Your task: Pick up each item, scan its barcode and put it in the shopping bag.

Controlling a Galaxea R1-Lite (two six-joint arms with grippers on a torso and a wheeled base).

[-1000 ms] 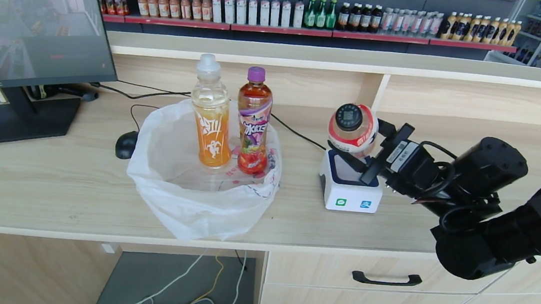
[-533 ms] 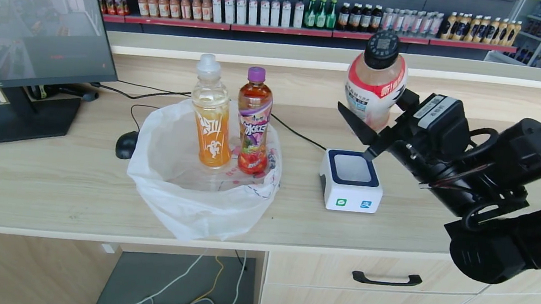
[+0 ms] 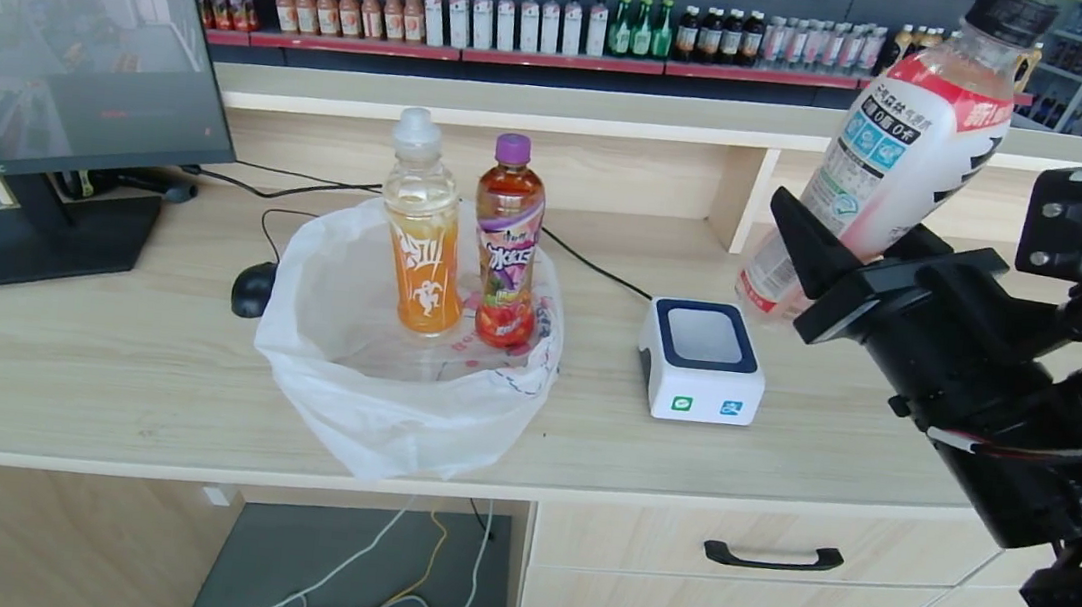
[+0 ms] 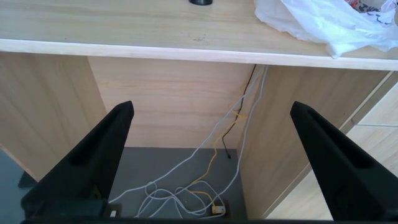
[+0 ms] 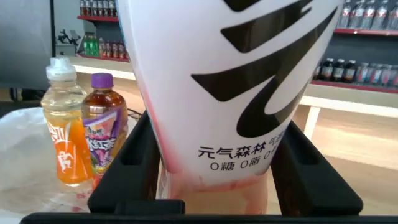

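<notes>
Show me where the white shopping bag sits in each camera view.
Head view: shopping bag left of centre on the counter, orange bottle standing in it.
Left wrist view: its crumpled edge lies at the counter's front lip.
Right wrist view: bag beyond the pink bottle, beneath the orange bottle.
Shared landmark: the orange bottle, head and right wrist; the counter lip ties in the left wrist.

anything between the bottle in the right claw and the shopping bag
The white scanner sits on the counter between the held bottle and the shopping bag, but well below the bottle. An orange bottle and a purple-capped bottle stand in the bag's far side.
</notes>
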